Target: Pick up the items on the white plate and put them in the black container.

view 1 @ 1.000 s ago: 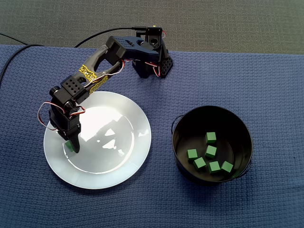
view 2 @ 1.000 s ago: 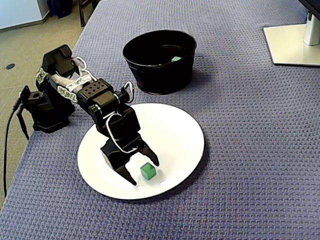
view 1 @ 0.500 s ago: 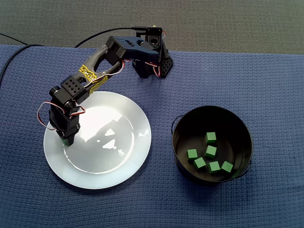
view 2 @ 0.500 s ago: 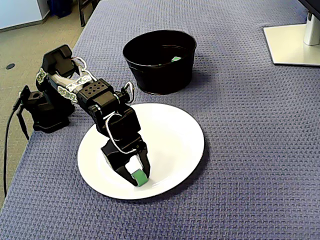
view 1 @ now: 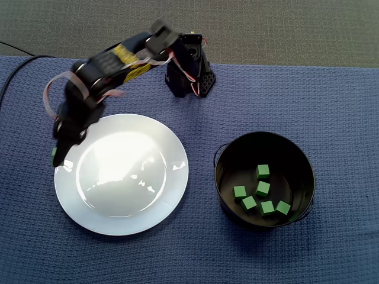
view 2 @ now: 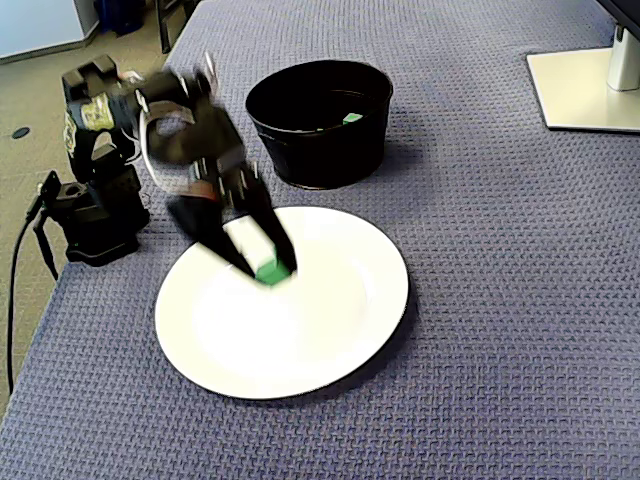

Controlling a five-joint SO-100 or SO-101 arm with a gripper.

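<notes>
My gripper (view 1: 58, 156) is shut on a small green cube (view 2: 269, 272) and holds it in the air above the white plate (view 1: 148, 201). In a fixed view only a sliver of the cube (view 1: 53, 155) shows at the plate's left rim. The arm is motion-blurred in both fixed views. Nothing else lies on the white plate (view 2: 340, 300). The black container (view 1: 222, 173) stands to the plate's right, with several green cubes (view 1: 262, 189) inside. In the other fixed view the black container (view 2: 320, 150) is behind the plate, and one cube (view 2: 352, 117) shows inside it.
The arm's base (view 1: 189, 76) stands at the far edge of the blue woven cloth (view 1: 331, 106), with a cable (view 1: 18, 65) running off left. A white monitor stand (view 2: 585, 85) sits at the right rear. The table edge (view 2: 60, 290) drops away beside the base (view 2: 95, 215).
The gripper shut on the green cube on the plate, then lifted it up off the plate. The arm has swung upward.
</notes>
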